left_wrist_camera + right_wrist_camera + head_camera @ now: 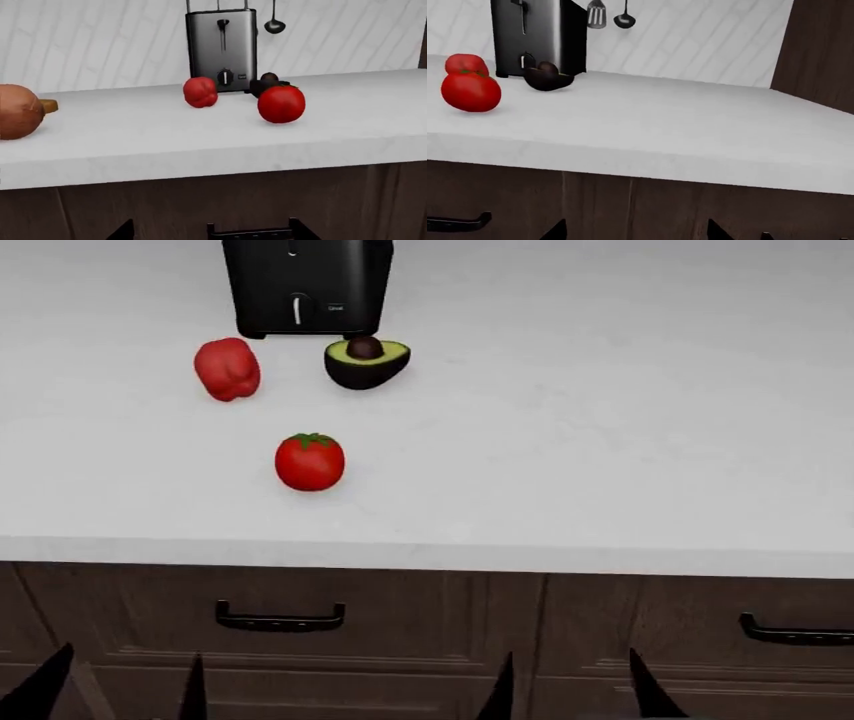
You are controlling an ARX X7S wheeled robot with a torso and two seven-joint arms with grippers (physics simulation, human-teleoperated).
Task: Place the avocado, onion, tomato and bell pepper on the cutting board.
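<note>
My left pincer (127, 685) and right pincer (571, 680) hung spread and empty below the counter (601, 440) edge. The tomato (310, 462) sat ahead between them; beyond it lay the bell pepper (227, 368) and avocado (366, 362), against the toaster (308, 285). The onion (19, 111) lay off my left pincer's side.

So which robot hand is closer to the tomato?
The left. In the head view the left gripper sits low in front of the cabinet, below and a bit left of the tomato. The right gripper is farther off, down to the tomato's right.
</note>
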